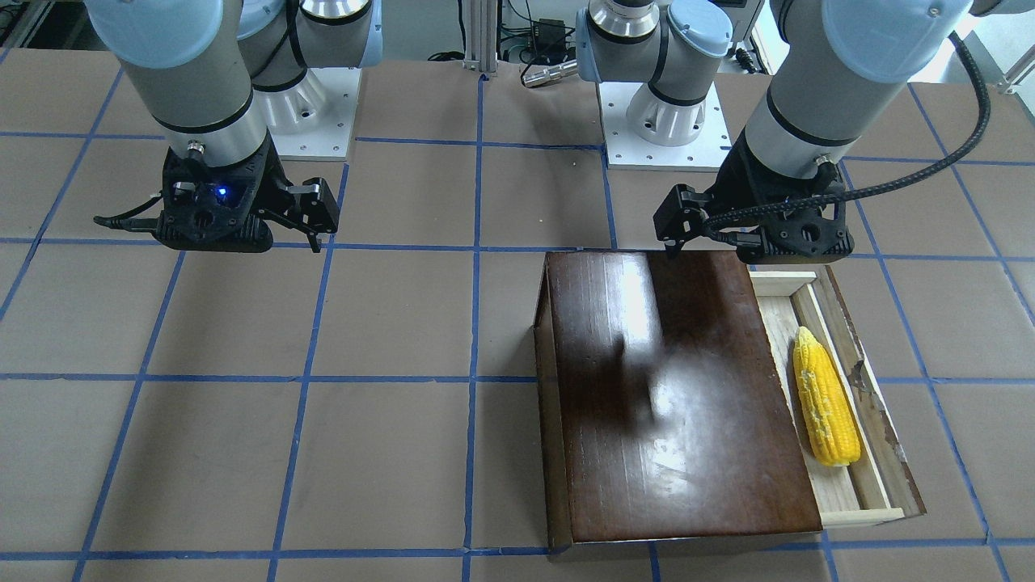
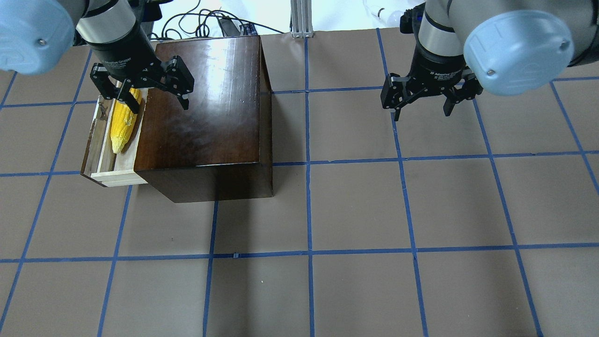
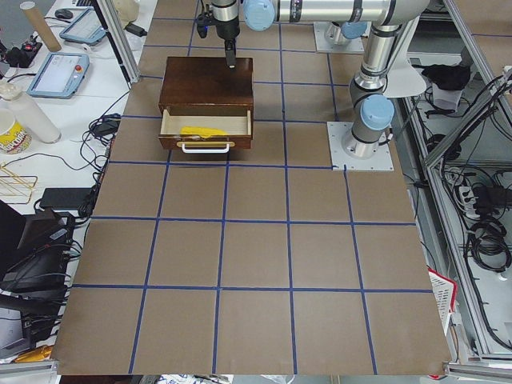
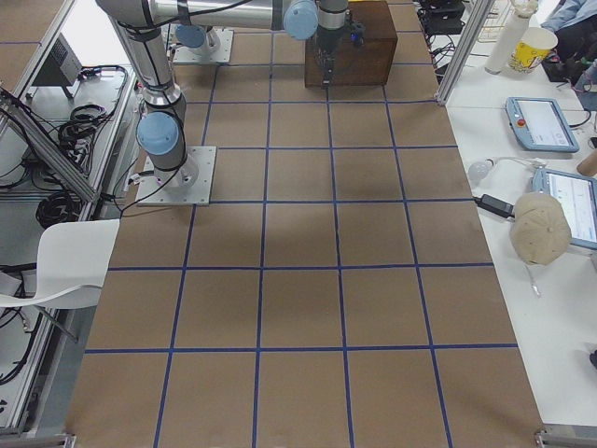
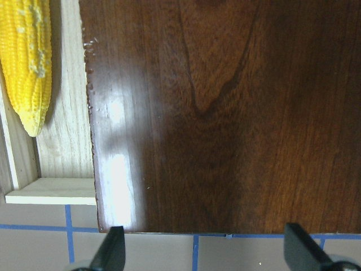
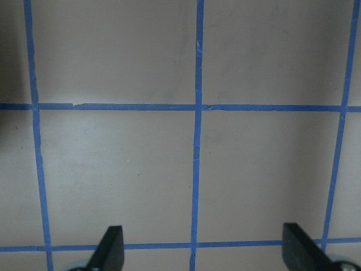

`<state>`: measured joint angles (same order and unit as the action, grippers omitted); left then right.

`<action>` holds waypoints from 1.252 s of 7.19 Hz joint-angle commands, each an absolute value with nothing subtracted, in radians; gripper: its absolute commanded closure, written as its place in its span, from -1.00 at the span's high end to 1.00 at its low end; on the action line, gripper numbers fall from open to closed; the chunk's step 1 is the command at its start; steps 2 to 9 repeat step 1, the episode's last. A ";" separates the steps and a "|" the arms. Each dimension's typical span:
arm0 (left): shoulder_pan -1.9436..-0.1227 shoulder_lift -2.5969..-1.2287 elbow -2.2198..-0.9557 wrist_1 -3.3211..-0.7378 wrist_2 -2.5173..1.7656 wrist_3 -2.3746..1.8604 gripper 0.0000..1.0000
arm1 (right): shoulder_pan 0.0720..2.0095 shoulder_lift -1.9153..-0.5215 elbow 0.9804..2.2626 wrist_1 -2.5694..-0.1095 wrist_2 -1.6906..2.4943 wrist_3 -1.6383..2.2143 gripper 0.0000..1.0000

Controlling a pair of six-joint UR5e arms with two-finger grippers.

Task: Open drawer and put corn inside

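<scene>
The drawer [image 1: 862, 516] of the dark-brown box [image 1: 679, 404] stands pulled out. The yellow corn [image 1: 825, 396] lies lengthwise inside it on the pale wood, as the overhead view [image 2: 122, 122] and the left wrist view [image 5: 28, 62] also show. My left gripper [image 2: 159, 104] is open and empty, hovering above the box's top near its back edge, with the corn off to one side. In the left wrist view both fingertips [image 5: 113, 251] frame the box's edge. My right gripper [image 2: 421, 112] is open and empty above bare table, far from the box.
The table is brown with a blue tape grid [image 2: 309, 164]. The two arm bases [image 1: 663, 113] stand on white plates at the robot's side. The drawer's white handle [image 3: 206, 147] faces the table's left end, and side benches hold tablets and cups.
</scene>
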<state>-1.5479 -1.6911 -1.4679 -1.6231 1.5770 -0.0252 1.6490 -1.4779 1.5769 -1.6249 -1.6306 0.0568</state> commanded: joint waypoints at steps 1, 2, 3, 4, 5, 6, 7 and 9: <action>-1.548 -1.683 -1.468 -1.618 1.581 -0.017 1.00 | 1.649 -1.477 1.577 -1.625 -1.631 0.057 1.00; -1.548 -1.683 -1.468 -1.618 1.581 -0.017 1.00 | 1.649 -1.477 1.577 -1.625 -1.631 0.057 1.00; -1.548 -1.683 -1.468 -1.618 1.581 -0.017 1.00 | 1.649 -1.477 1.577 -1.625 -1.631 0.057 1.00; -1.548 -1.683 -1.468 -1.618 1.581 -0.017 1.00 | 1.649 -1.477 1.577 -1.625 -1.631 0.057 1.00; -1.548 -1.683 -1.468 -1.618 1.581 -0.017 1.00 | 1.649 -1.477 1.577 -1.625 -1.631 0.057 1.00; -1.548 -1.683 -1.468 -1.618 1.581 -0.017 1.00 | 1.649 -1.477 1.577 -1.625 -1.631 0.057 1.00; -1.548 -1.683 -1.468 -1.618 1.581 -0.017 1.00 | 1.649 -1.477 1.577 -1.625 -1.631 0.057 1.00; -1.548 -1.683 -1.468 -1.618 1.581 -0.017 1.00 | 1.649 -1.477 1.577 -1.625 -1.631 0.057 1.00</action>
